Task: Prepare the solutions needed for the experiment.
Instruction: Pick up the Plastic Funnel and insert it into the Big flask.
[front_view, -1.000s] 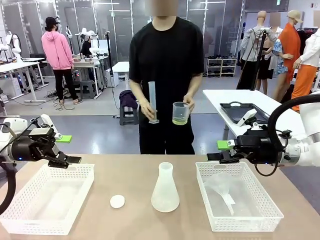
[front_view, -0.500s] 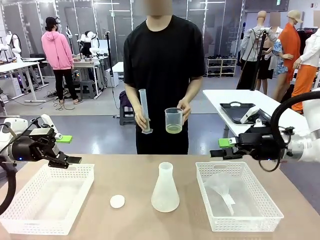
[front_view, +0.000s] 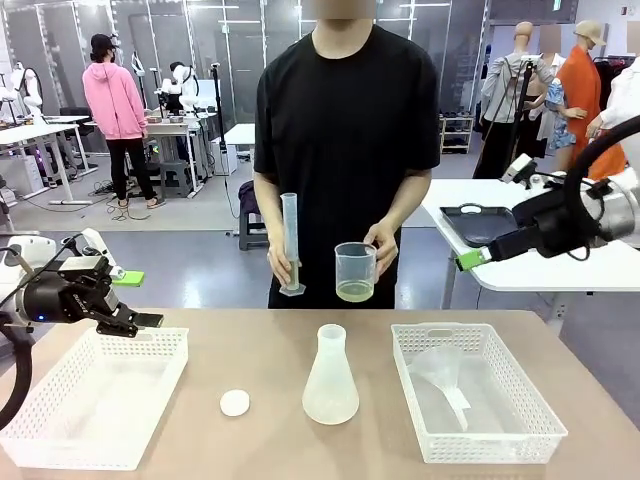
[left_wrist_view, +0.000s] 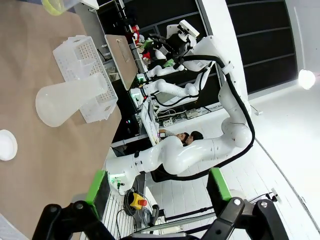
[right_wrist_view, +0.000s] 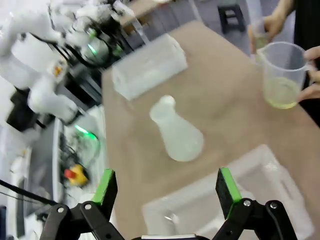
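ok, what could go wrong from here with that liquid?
1. The pale yellow-green liquid sits in a clear plastic beaker in one hand, the clear graduated cylinder in the other, both in the air: a freehand pour into that narrow tube may spill.
2. The frosted conical flask has a narrow neck, and the translucent funnel lies in the white mesh basket: pouring without it may miss.

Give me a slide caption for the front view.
Person holds cylinder and beaker of yellow-green solution beyond the conical flask; left tool and right tool both open.
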